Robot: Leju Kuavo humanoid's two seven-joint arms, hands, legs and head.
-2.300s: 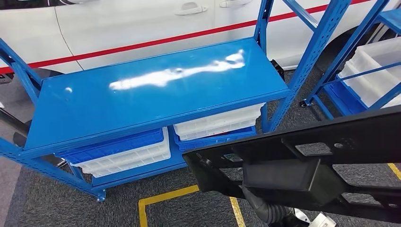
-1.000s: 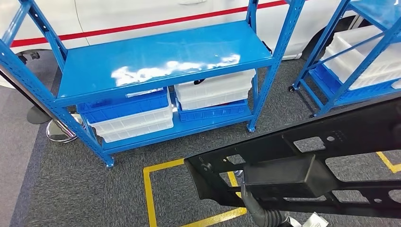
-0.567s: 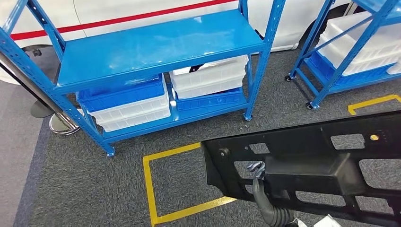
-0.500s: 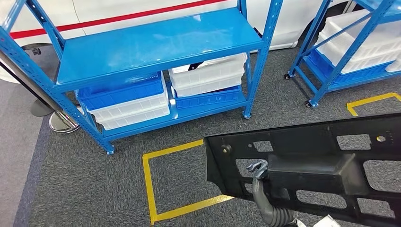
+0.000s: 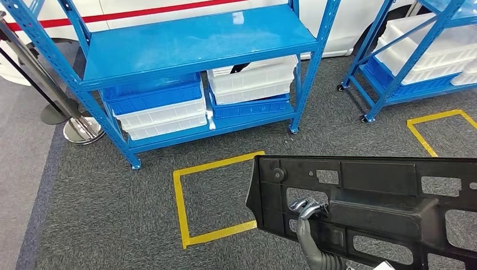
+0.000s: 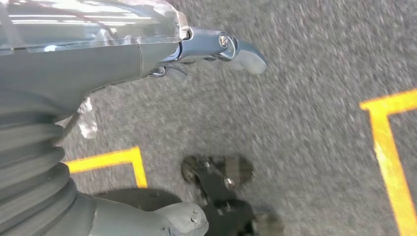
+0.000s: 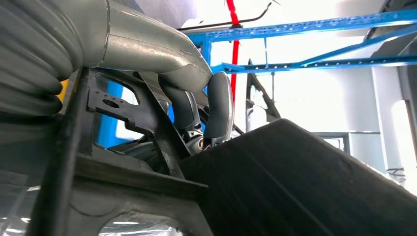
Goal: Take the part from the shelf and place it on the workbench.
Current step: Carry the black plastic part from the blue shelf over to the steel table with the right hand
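A long black plastic part (image 5: 382,180) with several cut-out openings hangs over the floor at the lower right of the head view, roughly level. My right hand (image 5: 305,209) comes up from below, and its fingers hook through an opening near the part's left end. In the left wrist view, my left hand (image 6: 147,54) shows over grey carpet with the thumb apart from the fingers. In the right wrist view, my right hand (image 7: 196,113) grips a rib of the black part (image 7: 295,177) with its fingers curled around it.
The blue shelf (image 5: 197,39) stands ahead with a bare upper deck and white and blue bins (image 5: 160,107) below. A second blue rack (image 5: 394,62) with bins stands at the right. A yellow floor square (image 5: 180,208) lies near me, and a stanchion base (image 5: 81,129) is at the left.
The whole view has shifted: the shelf now looks farther off and more floor shows, so the camera has moved. The part sits lower and more level in the picture. My right hand still holds it.
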